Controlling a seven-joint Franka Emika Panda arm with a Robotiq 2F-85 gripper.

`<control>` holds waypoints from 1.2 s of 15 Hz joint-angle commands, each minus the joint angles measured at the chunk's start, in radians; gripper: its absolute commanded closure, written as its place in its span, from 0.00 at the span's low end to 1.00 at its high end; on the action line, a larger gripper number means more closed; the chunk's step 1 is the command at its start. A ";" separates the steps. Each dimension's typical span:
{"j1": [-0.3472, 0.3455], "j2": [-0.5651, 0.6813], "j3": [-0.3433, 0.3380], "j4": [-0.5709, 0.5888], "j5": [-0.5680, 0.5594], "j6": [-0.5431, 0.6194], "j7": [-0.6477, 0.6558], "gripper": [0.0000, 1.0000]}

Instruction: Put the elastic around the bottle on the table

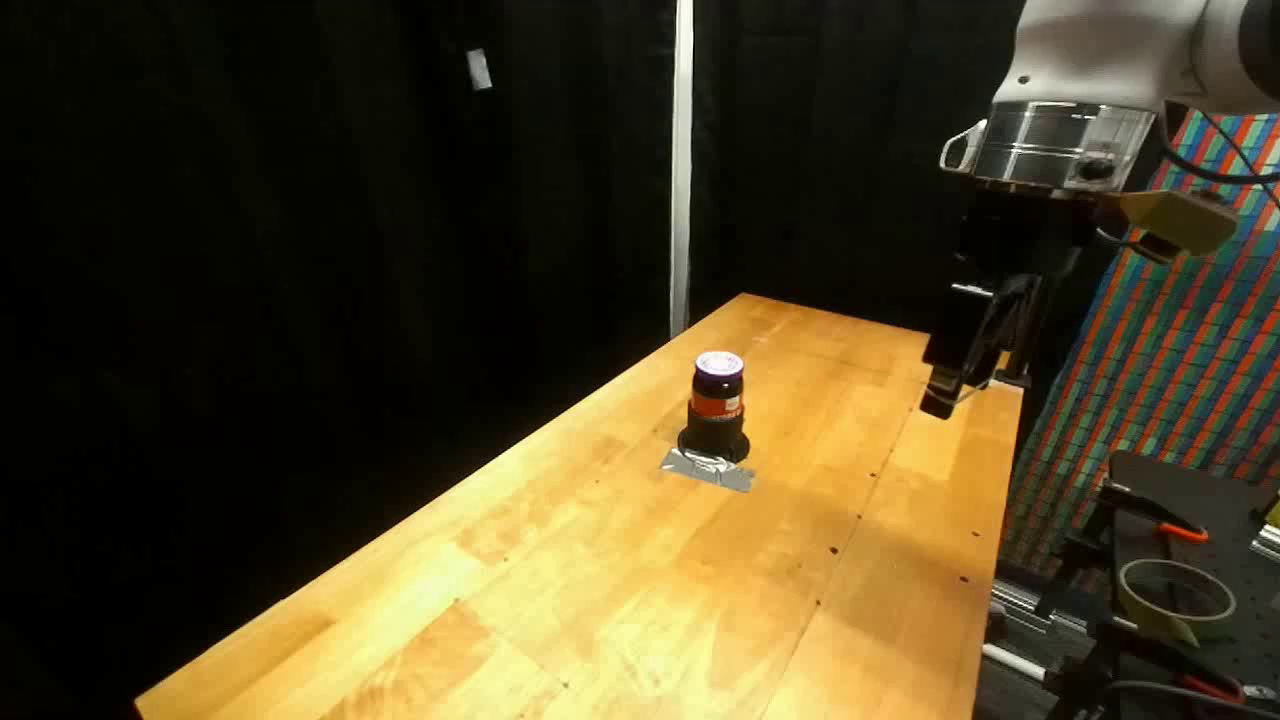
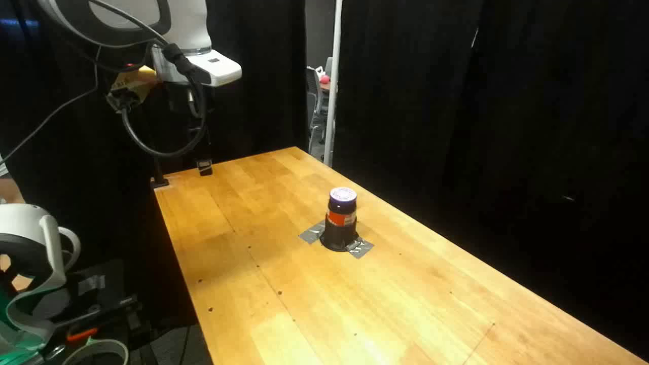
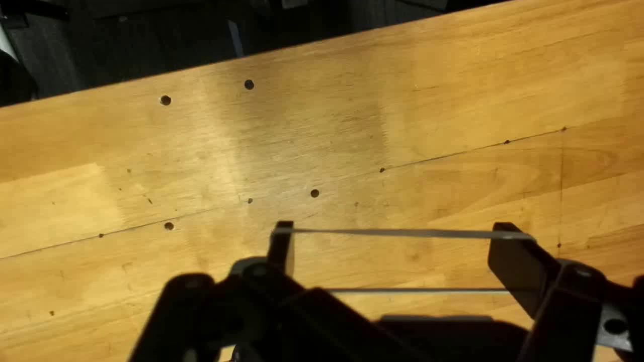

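The wood of the tabletop (image 1: 560, 590) extends on every side of the bottle (image 1: 718, 390). In both exterior views, the bottle stands nearer to the long edge bordered by the black curtain (image 1: 300, 250) than to the opposite long edge. The fingers (image 3: 515, 264) hang above the tabletop, well apart from the bottle and on its side away from the curtain edge; open room lies between the two. The wrist view shows the condition of the fingers: wide apart, with the elastic (image 3: 387, 232) stretched around both tips, two strands spanning the gap. An exterior view shows two strips of silver tape (image 2: 310, 234) at the foot of the holder (image 2: 338, 236) that carries the bottle. In an exterior view, chairs (image 2: 313, 91) show beyond the bottle, next to a pale pole (image 2: 333, 91). A multicoloured cloth (image 1: 1190, 320) appears in an exterior view, on the fingers' side of the bottle, beyond the tabletop. The bottle is upright, its lower part seated in the dark holder with a flared base. The body is dark and glossy. An orange-red label (image 2: 337, 218) with a pale patch covers the middle. The cap (image 2: 343, 194) has a violet rim and a pale printed top; the lettering is too small to read.
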 commanded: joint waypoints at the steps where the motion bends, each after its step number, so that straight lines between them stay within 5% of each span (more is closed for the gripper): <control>1: 0.011 0.000 -0.012 0.003 -0.005 -0.001 0.003 0.00; 7: -0.003 0.024 -0.003 0.038 -0.037 -0.028 0.030 0.00; 14: -0.078 0.379 -0.068 0.420 -0.254 -0.172 0.040 0.00; 18: -0.067 0.597 -0.146 0.645 -0.235 -0.147 -0.045 0.00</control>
